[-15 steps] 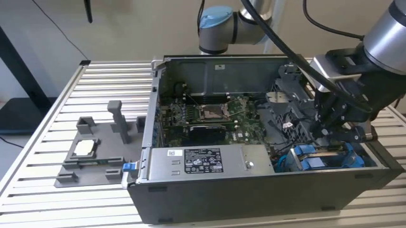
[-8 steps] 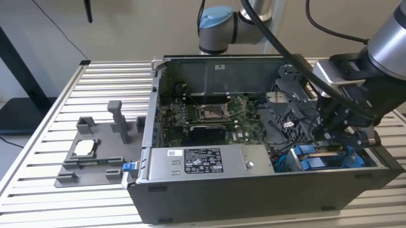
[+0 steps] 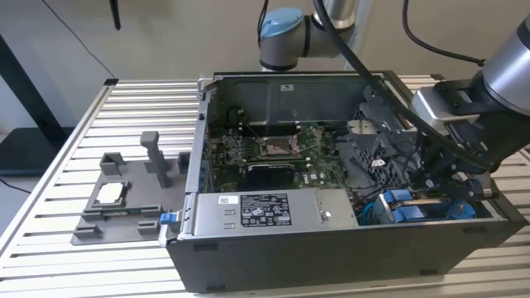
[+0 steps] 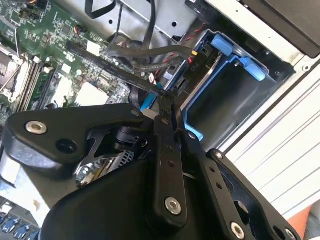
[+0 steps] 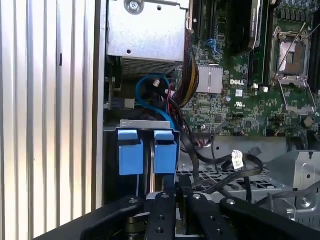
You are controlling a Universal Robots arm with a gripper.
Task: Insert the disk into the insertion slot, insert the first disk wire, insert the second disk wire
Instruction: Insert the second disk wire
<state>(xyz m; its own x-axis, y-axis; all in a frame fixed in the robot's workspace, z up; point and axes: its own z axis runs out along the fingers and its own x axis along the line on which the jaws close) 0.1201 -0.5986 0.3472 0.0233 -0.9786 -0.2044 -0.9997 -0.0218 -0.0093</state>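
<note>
Nearest the cam in the exterior view is the dark side wall of the open PC case (image 3: pixel 331 261), lying on a slatted table (image 3: pixel 141 105). Going from that view's left: a grey tray (image 3: pixel 116 214) with upright posts sits beside the case. Next comes a grey box (image 3: pixel 273 214) with a black-and-white sticker, inside the case by the near wall. Behind it is the green board (image 3: pixel 282 149).

Further to the right is the insertion slot (image 3: pixel 377 211) – a grey metal bay in the case's near corner. The disk (image 5: pixel 131 152) is in there. Its 2 blue carrier tabs stand side by side at the slot's mouth, while its silver edge shows between them. A blue wire (image 5: pixel 150 95) loops just past the tabs, and black wires (image 5: pixel 220 165) run beside the bay.

On the far right, the arm reaches down into the case. The gripper (image 4: pixel 167 100) hangs right by the blue tabs – its thin black fingers (image 4: pixel 162 150) are pressed close together. Can't tell if they pinch a wire.
</note>
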